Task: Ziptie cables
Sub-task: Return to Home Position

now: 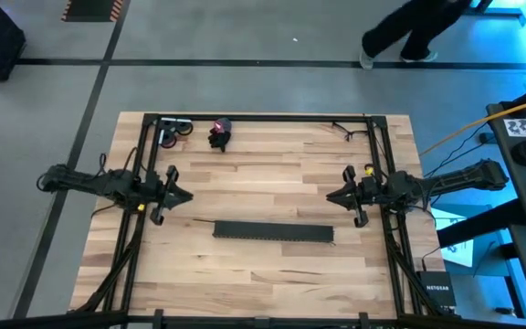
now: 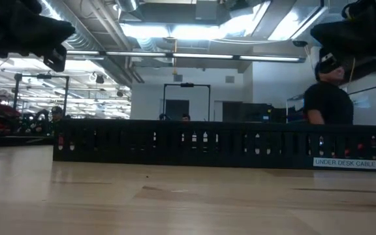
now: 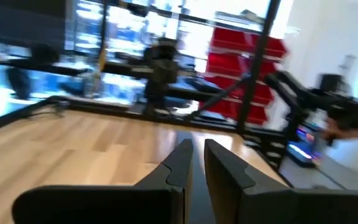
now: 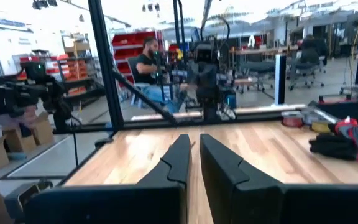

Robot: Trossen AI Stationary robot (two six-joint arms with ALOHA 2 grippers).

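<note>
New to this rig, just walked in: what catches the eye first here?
A long black slotted duct lies across the middle of the table. The left hand and right hand hang raised near its two ends, facing each other, holding nothing. A black glove sits by the far left corner.

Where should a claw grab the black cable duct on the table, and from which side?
Probably across its narrow width near the middle, from straight above: the black cable duct lies flat, its long sides parallel and close together. The left claw and right claw wait off either end.
</note>
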